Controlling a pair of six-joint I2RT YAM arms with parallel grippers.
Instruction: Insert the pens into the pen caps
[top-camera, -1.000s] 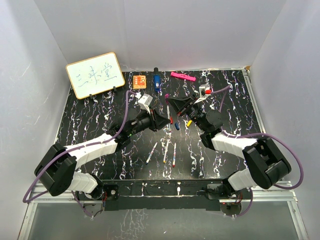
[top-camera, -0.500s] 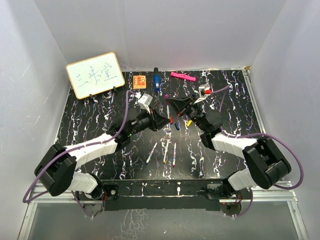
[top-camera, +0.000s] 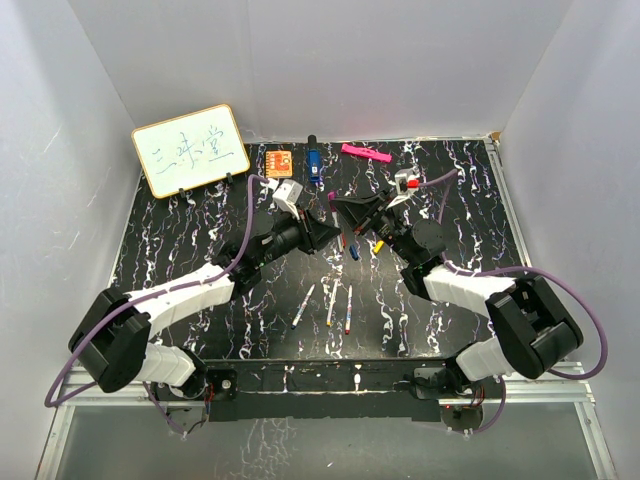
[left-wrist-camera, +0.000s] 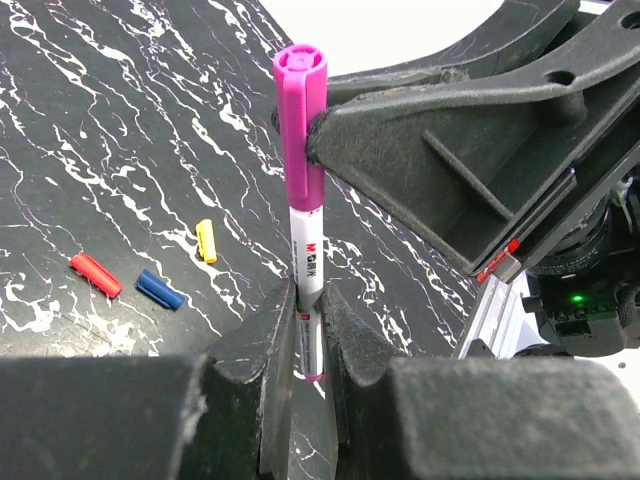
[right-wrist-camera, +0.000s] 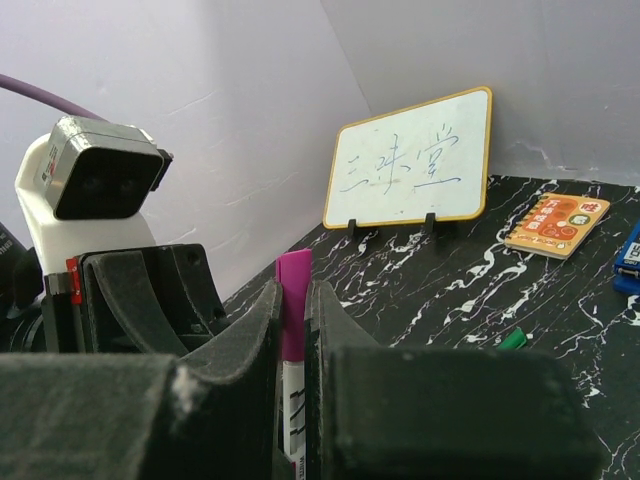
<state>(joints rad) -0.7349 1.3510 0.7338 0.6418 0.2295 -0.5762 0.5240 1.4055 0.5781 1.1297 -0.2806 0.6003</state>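
Note:
A white-barrelled pen (left-wrist-camera: 308, 255) stands upright with a purple cap (left-wrist-camera: 300, 110) over its top end. My left gripper (left-wrist-camera: 308, 300) is shut on the pen's lower barrel. My right gripper (right-wrist-camera: 292, 300) is shut on the purple cap (right-wrist-camera: 293, 305). In the top view the two grippers meet over the table's middle, left (top-camera: 322, 228) and right (top-camera: 346, 209). Red (left-wrist-camera: 96, 275), blue (left-wrist-camera: 160, 289) and yellow (left-wrist-camera: 206, 240) caps lie loose on the table below. A green cap (right-wrist-camera: 513, 340) lies further off. Three more pens (top-camera: 332, 302) lie side by side nearer the front.
A small whiteboard (top-camera: 190, 150) stands at the back left. An orange square block (top-camera: 279, 162), a blue-and-black object (top-camera: 313, 163) and a flat pink bar (top-camera: 365, 153) lie along the back edge. White walls close in the table on three sides.
My left gripper has moved a little toward the back with the pen. My right gripper has shifted slightly with it, still on the cap.

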